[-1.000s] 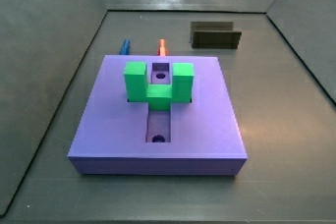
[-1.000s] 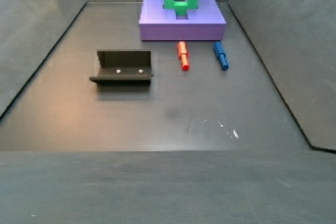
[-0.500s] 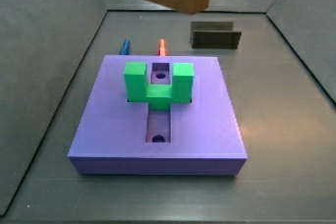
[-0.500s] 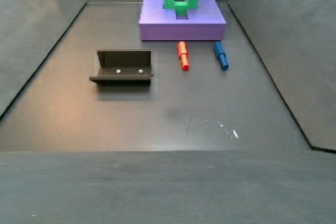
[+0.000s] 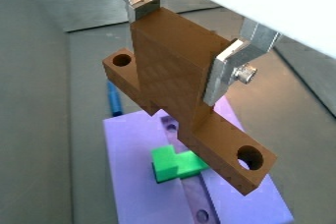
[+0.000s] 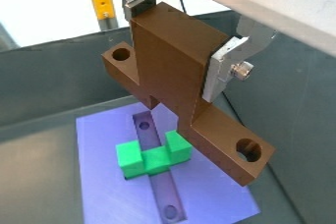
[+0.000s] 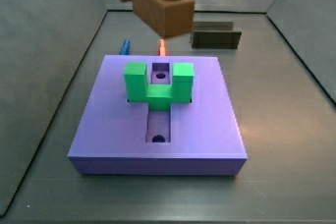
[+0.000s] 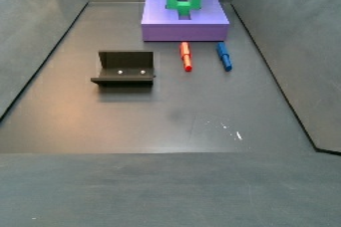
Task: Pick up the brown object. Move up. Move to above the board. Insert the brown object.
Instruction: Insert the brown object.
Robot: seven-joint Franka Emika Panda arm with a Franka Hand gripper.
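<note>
The claw (body cropped) grips the brown object above the board.

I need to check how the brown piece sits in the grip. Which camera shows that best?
Either wrist view: both show the end effector above the board, shut on the brown object, a silver finger on each side of its upright block. A side view shows the piece high up, fingers out of frame; the remaining side view misses it.
</note>
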